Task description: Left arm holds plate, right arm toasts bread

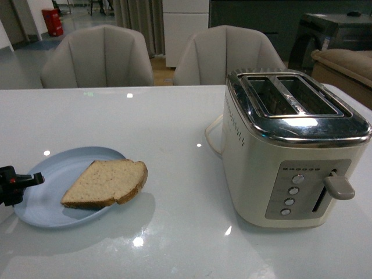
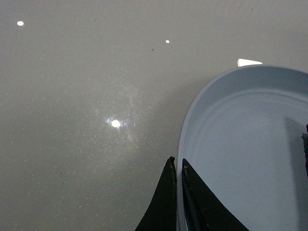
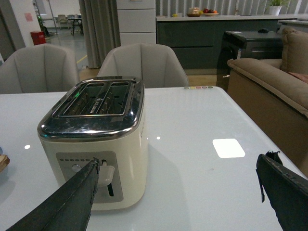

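Note:
A pale blue plate (image 1: 52, 200) lies at the front left of the white table, and a half-slice of brown bread (image 1: 107, 183) rests on its right side. My left gripper (image 1: 26, 181) is shut on the plate's left rim. In the left wrist view the two dark fingers (image 2: 166, 202) pinch the plate's rim (image 2: 179, 163) between them. A cream toaster (image 1: 290, 151) with two empty slots stands at the right. In the right wrist view my right gripper (image 3: 178, 163) is open and empty, in front of the toaster (image 3: 96, 139) near its lever (image 3: 107, 174).
Two grey chairs (image 1: 99, 58) stand behind the table's far edge. A brown sofa (image 3: 274, 86) sits beyond the table's right side. The toaster's white cord (image 1: 210, 136) loops on the table to its left.

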